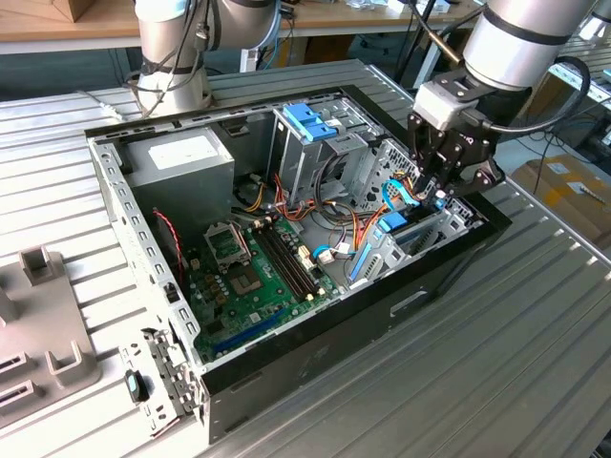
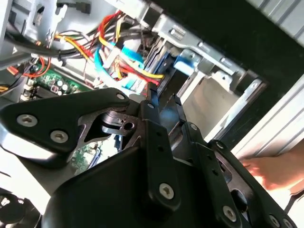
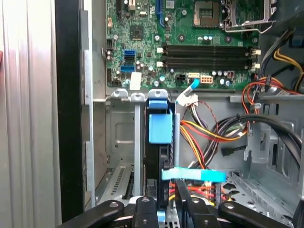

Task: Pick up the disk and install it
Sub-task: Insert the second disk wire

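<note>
Evenly lit from overhead in the exterior view, bright on the ribbed metal counter (image 1: 535, 324), with soft shadow pooled inside the open computer case (image 1: 286, 377) along its near wall. Pale glare on the silver arm (image 1: 525, 38) at the counter's far corner. Dimmer and softly blurred in the second wrist view, the black tool (image 2: 161, 102) out of focus up close. Sharper on the green motherboard (image 3: 142, 33) in the first wrist view, washed out along the counter edge.

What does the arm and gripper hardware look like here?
The arm has silver-grey tubular links with dark joint bands and a black cable looped alongside. A pale grey block joins it to the gripper, which is matt black, with flat linkage plates and silver screws.
</note>
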Available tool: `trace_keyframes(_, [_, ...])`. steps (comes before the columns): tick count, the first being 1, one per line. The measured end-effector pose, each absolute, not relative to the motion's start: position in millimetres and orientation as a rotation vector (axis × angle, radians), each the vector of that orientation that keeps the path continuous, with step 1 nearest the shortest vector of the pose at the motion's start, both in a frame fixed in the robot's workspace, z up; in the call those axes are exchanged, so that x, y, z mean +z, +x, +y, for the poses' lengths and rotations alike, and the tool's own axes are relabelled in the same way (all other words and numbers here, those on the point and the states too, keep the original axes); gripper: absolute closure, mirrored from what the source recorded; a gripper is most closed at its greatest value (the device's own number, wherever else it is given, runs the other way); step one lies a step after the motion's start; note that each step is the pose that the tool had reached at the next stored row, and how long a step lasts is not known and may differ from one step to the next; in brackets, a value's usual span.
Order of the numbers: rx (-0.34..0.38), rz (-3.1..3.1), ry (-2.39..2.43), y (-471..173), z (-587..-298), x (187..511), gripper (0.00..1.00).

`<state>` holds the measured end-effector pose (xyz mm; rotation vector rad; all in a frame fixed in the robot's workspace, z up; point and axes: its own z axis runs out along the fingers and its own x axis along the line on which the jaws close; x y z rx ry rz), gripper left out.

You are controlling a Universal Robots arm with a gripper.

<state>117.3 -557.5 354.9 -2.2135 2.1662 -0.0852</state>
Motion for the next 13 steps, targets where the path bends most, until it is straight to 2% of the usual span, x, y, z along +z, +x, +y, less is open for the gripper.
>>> trace_keyframes(13, [-0.085,2.166,-2.213,97,-558,354,0.70])
